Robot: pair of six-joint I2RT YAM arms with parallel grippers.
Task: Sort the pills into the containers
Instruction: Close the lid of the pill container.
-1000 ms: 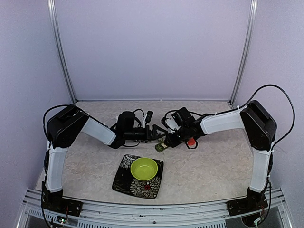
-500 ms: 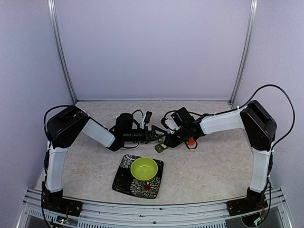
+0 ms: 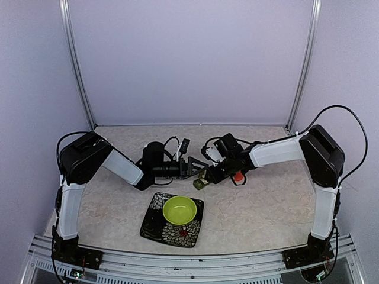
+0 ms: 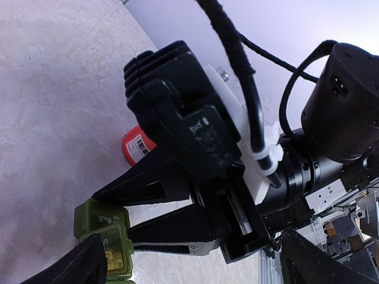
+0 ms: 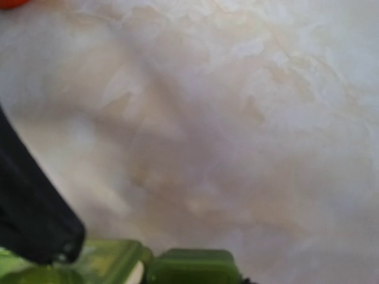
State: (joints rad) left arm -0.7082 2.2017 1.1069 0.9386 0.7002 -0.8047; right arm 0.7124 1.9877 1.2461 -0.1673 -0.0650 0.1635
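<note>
Pale marbled surface (image 3: 266,207), lilac walls behind; two arms are meeting over its middle.

Item 1, left claw (image 3: 195,167): standing fully open and holding nothing. It has barely moved over the last second, and a small gap is now showing between its tips and the pillbox.

Item 2, right claw (image 4: 112,220): staying put, fingers only narrowly apart and closing on the end of the pillbox, apparently pinning it to the surface.

Item 3, pillbox (image 4: 102,216): dark green, sitting at the right claw's tips and just ahead of the left claw. One compartment is showing something yellow inside; whether that is a pill, I cannot tell.

Item 4, orange bottle (image 4: 137,148): lying just behind the right claw, apart from it.

Item 5, lime-green bowl (image 3: 179,210) on a patterned plate (image 3: 155,228): sitting near both claws, on the side toward the arm bases, untouched.

Note: the sorting is looking far from complete.
</note>
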